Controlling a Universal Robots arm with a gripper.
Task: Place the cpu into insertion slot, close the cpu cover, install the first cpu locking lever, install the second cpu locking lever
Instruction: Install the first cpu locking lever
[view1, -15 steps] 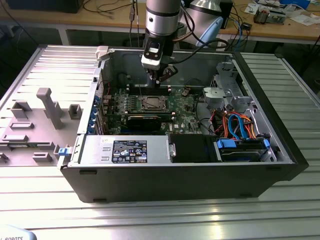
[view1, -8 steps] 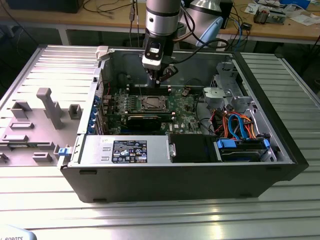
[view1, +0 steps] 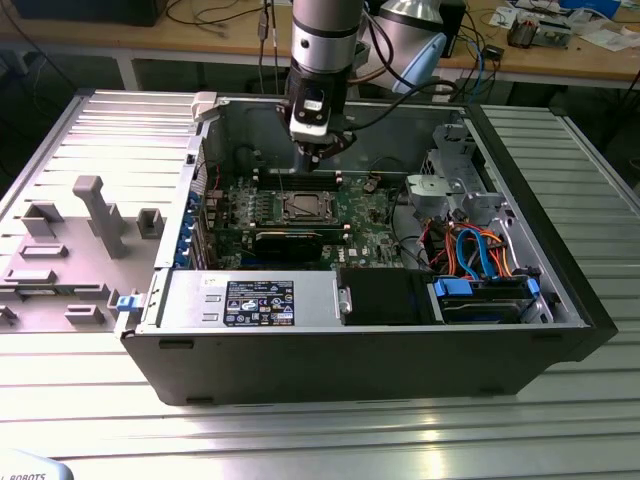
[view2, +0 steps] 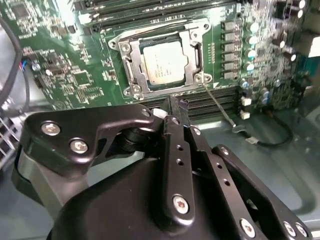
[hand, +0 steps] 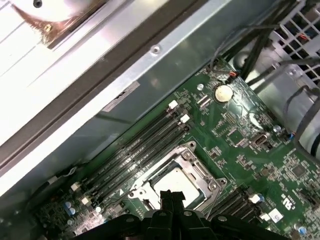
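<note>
Second wrist view first: where is the cpu (view2: 162, 62)?

— Seated in the slot (view2: 129, 75), silver top up. The cover (view2: 194, 49) lies flat over it, and the chip shows through its window.

So which step is in hand?

— The levers, I judge. One thin lever (view2: 220, 107) angles out from the socket's corner across the memory slots (view2: 215, 97) and looks unlatched. The wire along the socket's far edge may be latched; I cannot tell.

And the gripper (view2: 177, 106)?

— Jaws pinched together with nothing between them. It hangs beside the socket, over the memory slots, clear of the lever.

What does the lever work call for?

— A fine approach. The lever is thin and lies low by the slots, so the tips must catch it without scraping the board (view2: 75, 75).

What do the other views add?

— The exterior view sets the gripper (view1: 318, 152) above the board, behind the socket, inside the open case (view1: 400, 350). The first wrist view adds the case wall (hand: 150, 65) and a coin cell (hand: 223, 92). For the lever's line I rely on the second wrist view.
</note>
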